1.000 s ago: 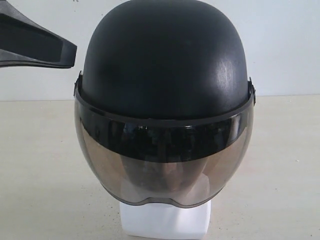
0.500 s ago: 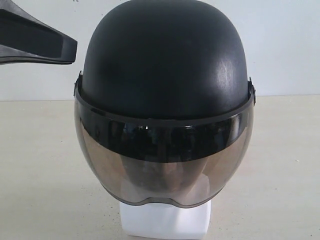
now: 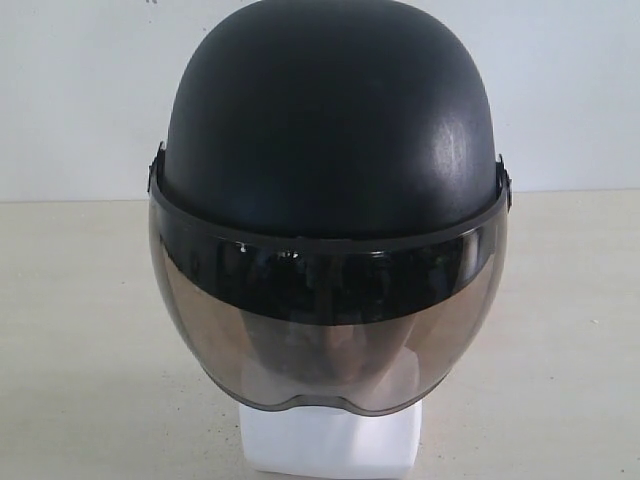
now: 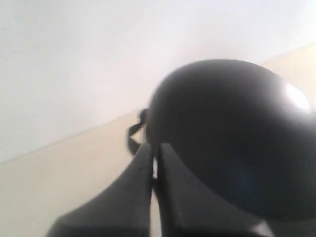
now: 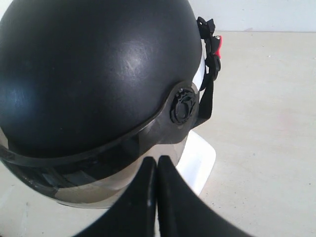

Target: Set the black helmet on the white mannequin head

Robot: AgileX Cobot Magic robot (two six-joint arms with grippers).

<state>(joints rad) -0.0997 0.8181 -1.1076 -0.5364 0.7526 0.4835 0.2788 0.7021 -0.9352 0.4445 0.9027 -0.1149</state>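
One matte black rounded helmet (image 3: pixel 330 110) sits on the one smooth white foam-like mannequin head (image 3: pixel 330 445). Its single smoky-brown translucent curved visor (image 3: pixel 330 340) hangs over the face, and only the blocky base shows on the beige table (image 3: pixel 80 350). Of my two grippers, my left gripper (image 4: pixel 154 160) and my right gripper (image 5: pixel 157 168) each have both fingers pressed together, holding nothing

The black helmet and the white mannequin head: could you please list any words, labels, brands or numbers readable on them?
None: the black helmet, its smoky visor and the white mannequin head show no legible text in any view.
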